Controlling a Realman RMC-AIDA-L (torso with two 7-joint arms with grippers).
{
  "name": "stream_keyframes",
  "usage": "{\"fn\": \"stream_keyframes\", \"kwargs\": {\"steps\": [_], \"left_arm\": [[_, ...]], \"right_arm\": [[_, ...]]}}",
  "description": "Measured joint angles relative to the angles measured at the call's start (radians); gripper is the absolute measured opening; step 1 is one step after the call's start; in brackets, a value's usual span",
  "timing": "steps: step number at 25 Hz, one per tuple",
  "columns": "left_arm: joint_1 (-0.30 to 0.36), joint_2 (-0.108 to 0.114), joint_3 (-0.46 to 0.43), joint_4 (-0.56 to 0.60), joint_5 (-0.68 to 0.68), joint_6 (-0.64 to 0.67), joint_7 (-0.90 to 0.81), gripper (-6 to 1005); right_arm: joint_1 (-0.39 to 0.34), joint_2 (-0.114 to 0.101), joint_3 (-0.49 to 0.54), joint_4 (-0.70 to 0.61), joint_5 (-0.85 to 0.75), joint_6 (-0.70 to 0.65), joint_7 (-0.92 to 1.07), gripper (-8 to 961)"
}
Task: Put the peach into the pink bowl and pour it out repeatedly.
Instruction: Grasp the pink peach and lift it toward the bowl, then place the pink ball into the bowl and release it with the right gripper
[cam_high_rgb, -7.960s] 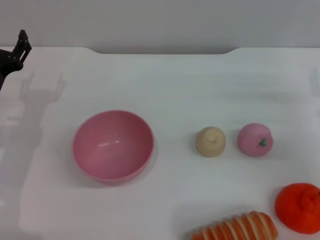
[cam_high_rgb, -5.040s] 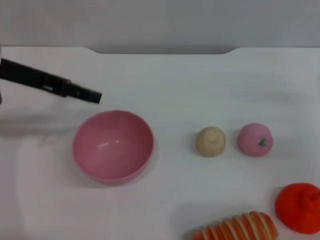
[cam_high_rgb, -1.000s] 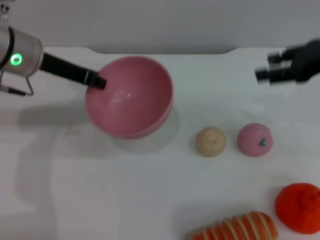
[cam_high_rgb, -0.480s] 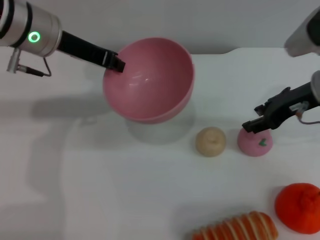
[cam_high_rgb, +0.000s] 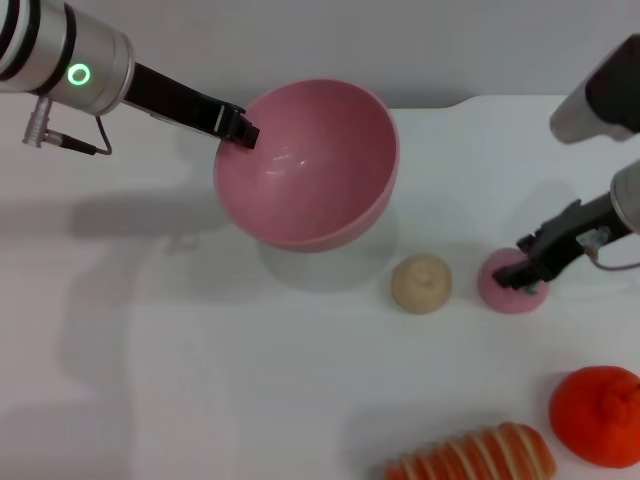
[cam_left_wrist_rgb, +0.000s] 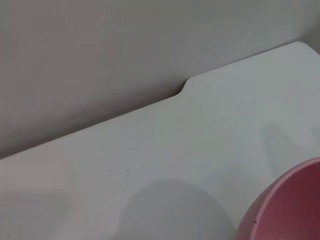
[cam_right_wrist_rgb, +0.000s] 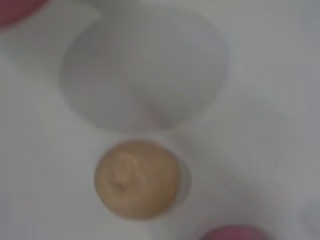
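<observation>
The pink bowl (cam_high_rgb: 310, 165) is held up above the table, tilted, with its opening towards me. My left gripper (cam_high_rgb: 240, 128) is shut on its left rim. A bit of the bowl's rim shows in the left wrist view (cam_left_wrist_rgb: 287, 210). The peach (cam_high_rgb: 500, 288) lies on the table at the right. My right gripper (cam_high_rgb: 520, 280) is down on its top, open, with both fingers on the back side of the leaf mark. The peach's edge shows in the right wrist view (cam_right_wrist_rgb: 232, 234).
A beige bun-like lump (cam_high_rgb: 421, 283) lies just left of the peach and also shows in the right wrist view (cam_right_wrist_rgb: 137, 179). An orange tangerine (cam_high_rgb: 597, 415) and a striped bread loaf (cam_high_rgb: 470, 455) lie at the front right. The table's back edge (cam_high_rgb: 430, 102) has a notch.
My right gripper has come down from above the peach onto its top. My left gripper has lifted the bowl off the table and moved it back.
</observation>
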Motion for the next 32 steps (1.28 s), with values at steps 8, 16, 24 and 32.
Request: {"fn": "stream_keyframes", "kwargs": {"steps": [8,16,24,32], "left_arm": [[-0.004,0.000,0.001,0.000,0.000,-0.003,-0.001,45],[-0.004,0.000,0.003,-0.007,-0.011,-0.003,-0.002,45],[-0.006,0.000,0.003,-0.028,-0.011,-0.007,-0.003,45],[-0.010,0.001,0.003,-0.055,-0.011,-0.013,0.004,45]], "right_arm": [[-0.004,0.000,-0.029,0.012,-0.042,-0.002,0.018,552],[-0.010,0.001,-0.051,0.000,-0.044,0.012,0.016,281],[-0.061,0.002,-0.040,-0.214,-0.012,-0.023,0.028,174],[-0.114,0.006,0.024,-0.590,0.168,-0.061,0.050,106]]}}
